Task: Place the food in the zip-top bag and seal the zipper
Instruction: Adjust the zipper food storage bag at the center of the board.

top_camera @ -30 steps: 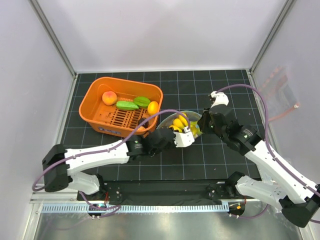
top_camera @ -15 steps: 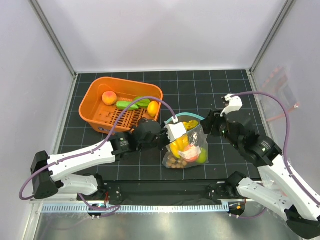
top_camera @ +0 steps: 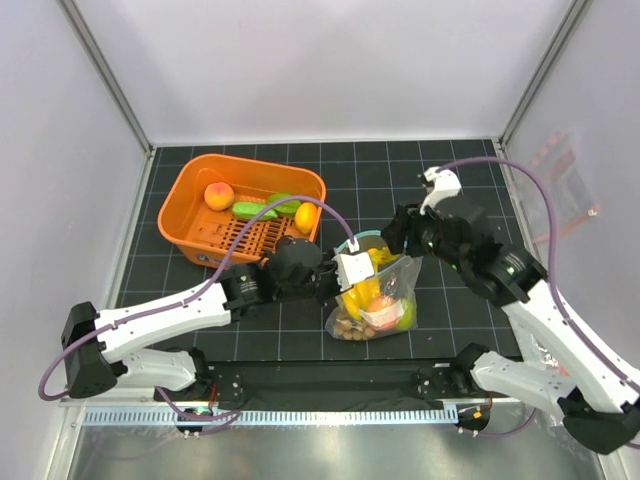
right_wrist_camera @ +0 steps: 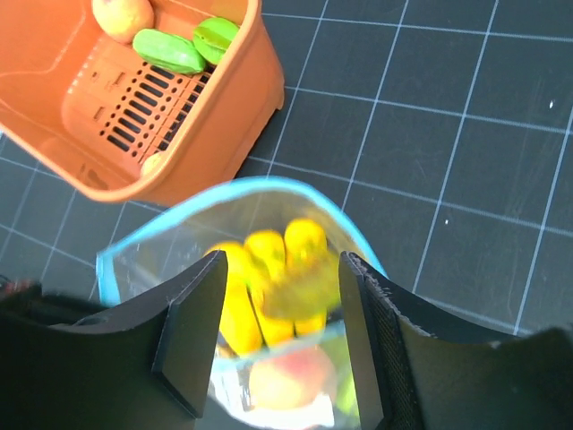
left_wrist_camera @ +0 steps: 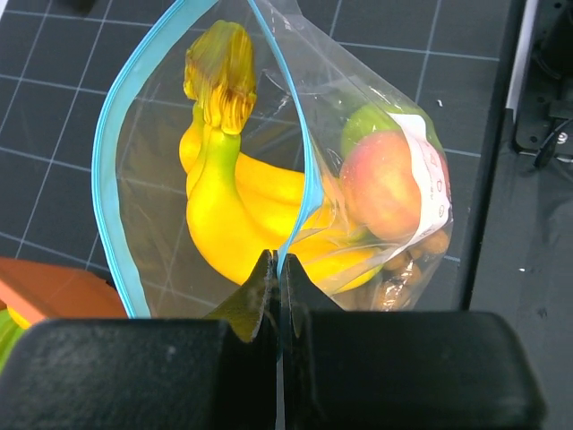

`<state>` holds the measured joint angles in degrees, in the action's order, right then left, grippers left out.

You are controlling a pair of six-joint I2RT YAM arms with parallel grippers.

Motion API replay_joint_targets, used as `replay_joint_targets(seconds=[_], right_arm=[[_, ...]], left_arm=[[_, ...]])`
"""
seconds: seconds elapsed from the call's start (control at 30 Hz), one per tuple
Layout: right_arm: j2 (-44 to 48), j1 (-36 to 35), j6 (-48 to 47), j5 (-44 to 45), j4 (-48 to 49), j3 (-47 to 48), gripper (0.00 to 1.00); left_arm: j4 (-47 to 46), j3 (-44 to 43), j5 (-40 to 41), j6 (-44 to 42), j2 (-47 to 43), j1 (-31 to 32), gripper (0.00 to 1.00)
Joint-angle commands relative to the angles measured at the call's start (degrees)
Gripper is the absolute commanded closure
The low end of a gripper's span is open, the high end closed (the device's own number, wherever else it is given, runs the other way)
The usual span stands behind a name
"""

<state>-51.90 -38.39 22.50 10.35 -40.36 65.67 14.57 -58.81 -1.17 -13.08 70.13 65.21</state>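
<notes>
Left gripper [left_wrist_camera: 275,266]: jaws pinched tight on the teal zipper [left_wrist_camera: 106,179] at the rim of the zip-top bag [top_camera: 392,285]. The bag sits mid-table between the arms, mouth gaping, not sealed. Inside we see the banana [left_wrist_camera: 224,224], a peach [left_wrist_camera: 385,184], a green fruit [left_wrist_camera: 363,133] and brown balls [top_camera: 350,325]. Right gripper [right_wrist_camera: 279,262] hangs over the mouth, jaws wide, clamping nothing. The orange basket [top_camera: 250,163] left of the bag holds a second peach [top_camera: 219,195], two green pieces [top_camera: 255,211] and a lemon [top_camera: 306,216].

Left end effector [left_wrist_camera: 275,262] pinched shut, right end effector [right_wrist_camera: 279,287] spread open
</notes>
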Motion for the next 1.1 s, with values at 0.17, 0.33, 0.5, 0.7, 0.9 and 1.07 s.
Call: replay_joint_targets(seconds=[0.17,0.33,0.5,0.7,0.9,1.07], right_arm=[[-7.24,0.16,-6.15,2.56,2.13,4.82,0.4],[-6.9,0.07,-7.56,-0.49,3.52,0.96,0.34],[-6.72,0.07,-7.47,1.78,4.06,-1.07,0.18],[-7.43,0.07,-7.12,1.77,4.68,-3.0,0.2],[-8.48,-0.63,-6.95,-1.82,5.11,-4.14,0.22],[-7.78,-1.86,-6.68,-1.74,6.17,-5.2,0.3]], left_arm=[[3.44,-3.5,-4.63,-2.12,1.94,-0.08,1.0],[6.17,-5.26,-2.7,-2.3,3.79,0.09,1.0],[7.58,-5.71,-1.73,-2.91,3.61,0.36,1.0],[7.76,-5.35,-1.73,-4.05,2.21,1.06,1.0],[7.84,-4.83,-0.59,-4.58,0.62,1.59,1.0],[7.58,-4.56,3.89,-4.67,0.01,1.59,1.0]])
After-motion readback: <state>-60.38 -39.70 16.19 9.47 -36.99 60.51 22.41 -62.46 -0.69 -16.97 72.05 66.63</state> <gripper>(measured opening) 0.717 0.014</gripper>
